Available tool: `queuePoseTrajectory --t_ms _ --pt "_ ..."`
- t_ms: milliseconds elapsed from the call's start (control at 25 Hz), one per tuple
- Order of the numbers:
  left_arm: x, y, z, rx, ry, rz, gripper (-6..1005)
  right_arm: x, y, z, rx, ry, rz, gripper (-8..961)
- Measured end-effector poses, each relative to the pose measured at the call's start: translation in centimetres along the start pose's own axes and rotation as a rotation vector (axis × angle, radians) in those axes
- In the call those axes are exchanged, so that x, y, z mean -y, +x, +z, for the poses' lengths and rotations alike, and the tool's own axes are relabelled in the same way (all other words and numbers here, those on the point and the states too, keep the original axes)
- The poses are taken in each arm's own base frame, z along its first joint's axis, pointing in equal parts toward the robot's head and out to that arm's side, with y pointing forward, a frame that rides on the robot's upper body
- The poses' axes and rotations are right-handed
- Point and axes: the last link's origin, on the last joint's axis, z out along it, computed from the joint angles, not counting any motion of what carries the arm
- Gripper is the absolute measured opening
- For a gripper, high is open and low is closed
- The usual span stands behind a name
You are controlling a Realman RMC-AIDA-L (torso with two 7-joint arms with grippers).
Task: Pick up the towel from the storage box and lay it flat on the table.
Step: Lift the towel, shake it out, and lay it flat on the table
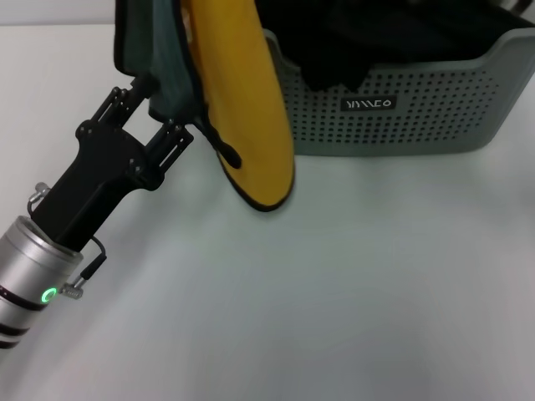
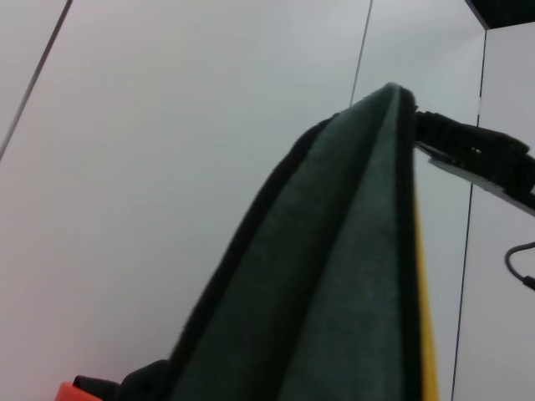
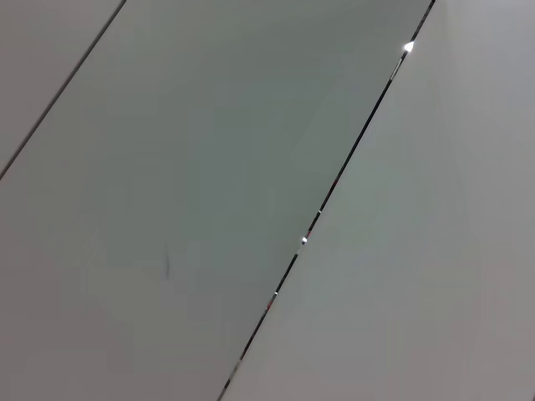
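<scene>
Hanging lengthwise, towel (image 1: 242, 100) points down at table (image 1: 351, 284), clamped in left hand (image 1: 159, 109), beside storage box (image 1: 393, 109).

left arm (image 1: 38, 267): silver cylinder, black bands, green LED | end effector (image 1: 163, 113): black, linkage fingers

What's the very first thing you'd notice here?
The big yellow towel, hanging in the air in front of the storage box's left end, its bottom corner just over the white table. The left gripper, reaching up from the lower left, has its jaws pinched on the towel's teal-grey side. Black cloths fill the box behind.
</scene>
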Motion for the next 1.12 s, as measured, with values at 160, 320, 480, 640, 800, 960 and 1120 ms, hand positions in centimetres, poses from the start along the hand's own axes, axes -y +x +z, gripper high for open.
queuePoseTrajectory --t_ms 160,320,480,640,800,960,1120 --pt "-0.1 0.1 -0.3 -0.008 0.0 -0.001 685 0.0 0.2 0.5 -0.009 0.0 -0.001 10" --pt "0.2 -0.1 -0.4 0.008 0.028 0.015 684 0.0 0.0 1.1 -0.007 -0.005 -0.005 10" --pt "1.1 -0.9 -0.2 0.057 0.085 0.049 683 -0.2 -0.4 1.8 -0.001 -0.011 -0.011 11" --pt "1.8 -1.2 -0.5 0.076 0.158 0.079 682 -0.3 -0.8 2.0 0.012 -0.015 -0.016 12" --pt "2.3 -1.5 -1.3 0.092 0.22 0.091 681 -0.2 -0.9 1.8 0.014 -0.008 -0.017 12" --pt "2.5 -1.9 -1.7 0.114 0.243 0.087 680 -0.1 -0.9 1.7 0.012 -0.005 -0.018 13" --pt "2.5 -2.1 -1.8 0.126 0.253 0.078 679 0.0 -1.0 1.6 0.014 -0.001 -0.019 13"
